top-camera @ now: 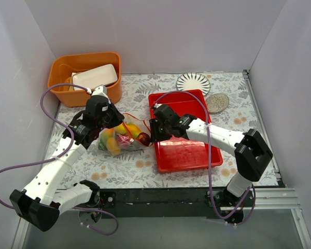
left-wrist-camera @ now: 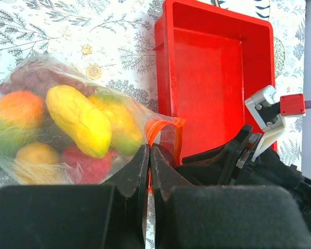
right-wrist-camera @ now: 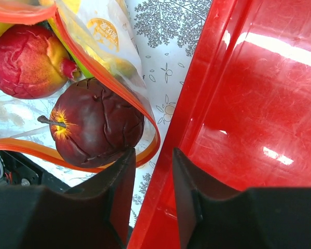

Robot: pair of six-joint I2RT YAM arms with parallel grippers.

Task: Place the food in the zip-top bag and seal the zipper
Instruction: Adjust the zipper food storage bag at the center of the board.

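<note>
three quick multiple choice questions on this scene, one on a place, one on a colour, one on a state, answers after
1. Where is the dark plum?
A. in the red tray
B. at the mouth of the zip-top bag
C. on the striped plate

2. What colour is the bin holding the white dish?
A. orange
B. blue
C. green

3. How is the bag's zipper?
A. sealed end to end
B. open
C. torn off

Answers:
1 B, the orange-red strip loops around the plum beside the tray.
2 A, orange walls surround the dish at the back left.
3 B, the strip's two sides stand apart with the plum between them.
</note>
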